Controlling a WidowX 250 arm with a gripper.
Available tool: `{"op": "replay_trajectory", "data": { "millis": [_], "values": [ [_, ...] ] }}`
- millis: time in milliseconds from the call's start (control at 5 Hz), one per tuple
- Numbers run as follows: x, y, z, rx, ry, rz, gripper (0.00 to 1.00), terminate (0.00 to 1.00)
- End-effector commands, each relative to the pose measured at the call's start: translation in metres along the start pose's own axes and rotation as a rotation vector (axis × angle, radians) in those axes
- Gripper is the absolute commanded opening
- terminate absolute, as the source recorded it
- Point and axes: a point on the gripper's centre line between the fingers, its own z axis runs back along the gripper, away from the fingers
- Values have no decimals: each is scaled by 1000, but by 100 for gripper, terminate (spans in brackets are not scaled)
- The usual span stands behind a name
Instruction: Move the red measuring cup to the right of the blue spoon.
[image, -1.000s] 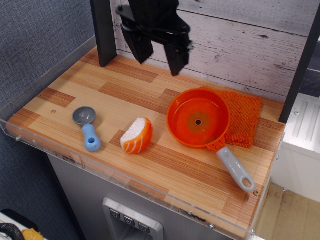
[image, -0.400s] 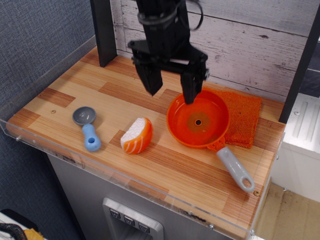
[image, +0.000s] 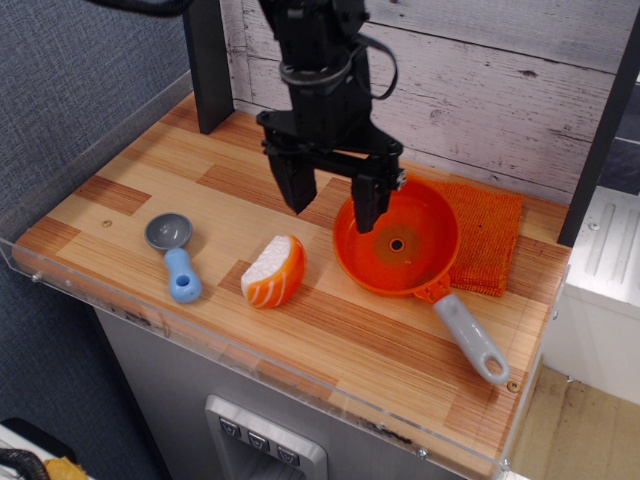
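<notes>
The red measuring cup (image: 400, 250) is a large orange-red round bowl with a centre hole mark and a long grey handle (image: 470, 338) pointing to the front right. It lies on the wooden counter, right of centre. The blue spoon (image: 174, 256), with a grey bowl and a light-blue handle, lies at the front left. My black gripper (image: 332, 204) is open and straddles the cup's left rim: one fingertip is over the inside of the bowl, the other is outside it to the left. It holds nothing.
An orange-white sushi piece (image: 273, 271) lies between the spoon and the cup. An orange cloth (image: 485, 240) lies under the cup's right side. A black post (image: 207, 62) stands at the back left. A clear guard (image: 250, 375) runs along the counter's front edge.
The gripper has come almost straight down to the cup's left rim, staying open. The cup, spoon and sushi piece have not moved.
</notes>
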Motion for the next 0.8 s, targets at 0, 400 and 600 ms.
{"op": "replay_trajectory", "data": {
  "millis": [0,400,600],
  "values": [
    [16,5,-11,15,1,-3,100,0],
    [25,0,-30,17,21,-38,100,0],
    [22,-2,-32,39,15,-55,0,0]
  ]
}}
